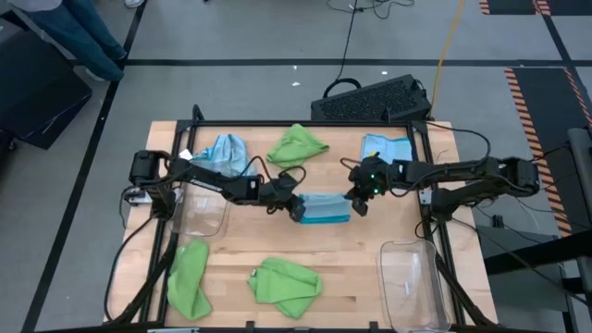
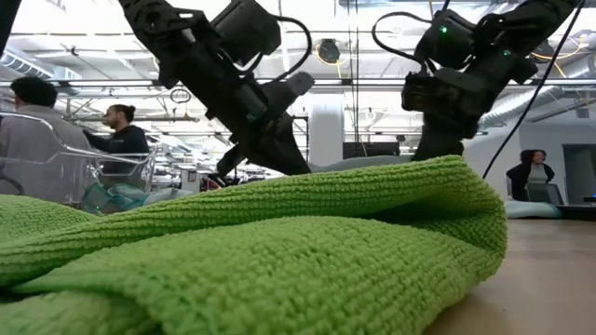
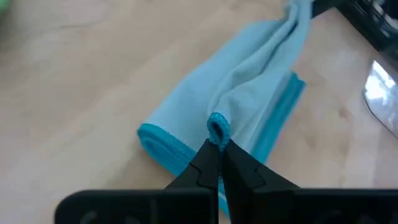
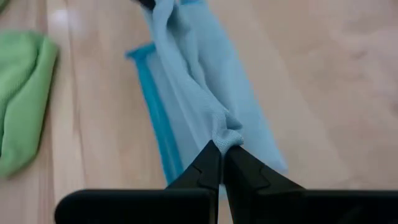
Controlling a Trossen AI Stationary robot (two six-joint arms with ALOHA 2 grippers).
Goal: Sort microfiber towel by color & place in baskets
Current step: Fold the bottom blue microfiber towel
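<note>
While both arms meet at the middle of the counter (image 1: 370, 250), the inventory runs near to far.

Front row: lime green towel (image 1: 188, 280) at the left, a second, folded lime green towel (image 1: 285, 282) at centre, empty clear basket (image 1: 413, 282) at the right corner.

Middle row: second clear basket (image 1: 199, 211) at the left, apparently empty, though the left arm crosses above it. Centre: folded light blue towel (image 1: 326, 208), long axis running left to right between the two arms. Left tool (image 3: 217, 135) is pinched closed on a fold at the towel's left end; right tool (image 4: 222, 144) is pinched closed on a fold at its right end. Each arm holds its own nearer end, so the cloth spans between them, its underside resting on the counter.

Back row: crumpled light blue towel (image 1: 225, 151) at the left, lime green towel (image 1: 296, 145) at centre, flat light blue towel (image 1: 386, 148) at the right.

Open room: bare wood lies between the held towel and the front row; either basket looks reachable without crossing other cloths. Beyond the far edge stands a black perforated crate (image 1: 370, 97).
</note>
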